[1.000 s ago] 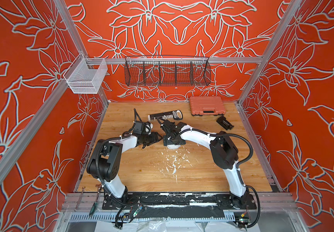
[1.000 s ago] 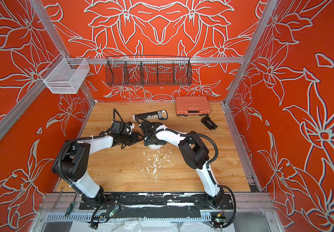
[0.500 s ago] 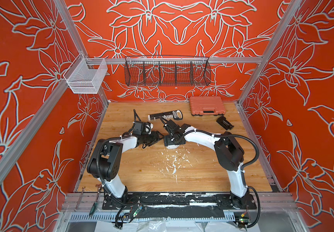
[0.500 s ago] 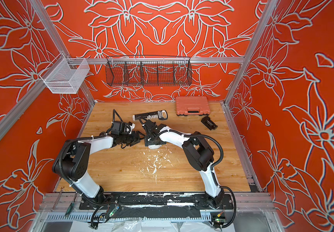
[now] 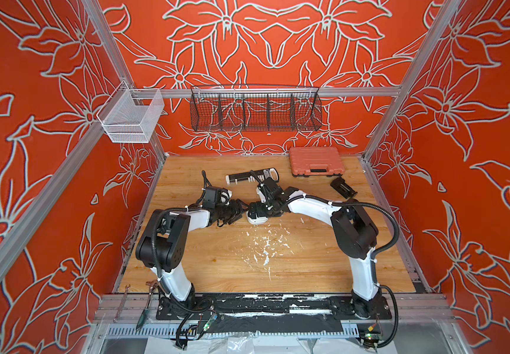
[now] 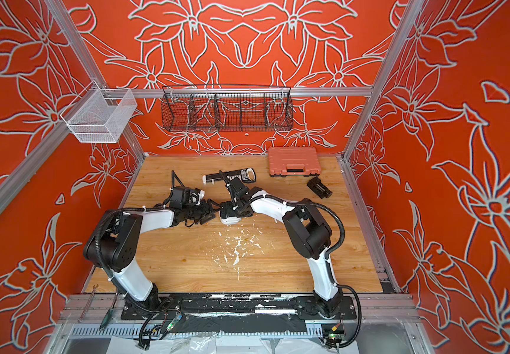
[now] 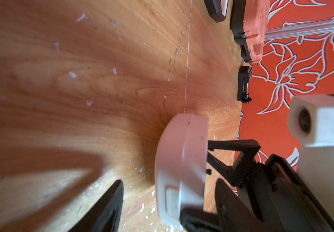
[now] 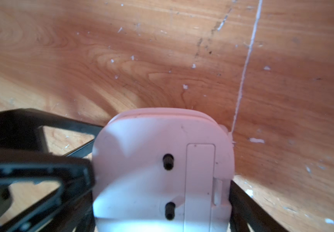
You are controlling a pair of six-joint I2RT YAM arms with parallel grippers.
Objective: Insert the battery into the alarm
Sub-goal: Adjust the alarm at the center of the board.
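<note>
The alarm (image 5: 256,218) (image 6: 228,220) is a white rounded-square clock held face down just above the wooden table, mid-table. Its plain back (image 8: 152,170) shows two dark knobs and a closed rectangular cover. My right gripper (image 8: 161,174) comes down over it, with one black finger against each side edge, shut on it. My left gripper (image 7: 168,182) reaches in from the left at table height. It is open and straddles the alarm's rim (image 7: 180,166), with a clear gap on one side. The battery is out of view.
An orange case (image 5: 316,161) sits at the back right, with a long black-and-white flat tool (image 5: 252,177) to its left. A black ribbed block (image 5: 343,187) lies near the right wall. White flecks (image 5: 266,245) are scattered in front of the alarm. Wire baskets hang on the walls.
The right arm's elbow has swung a little to the right while its gripper stayed over the alarm. The left gripper has edged slightly closer to the alarm.
</note>
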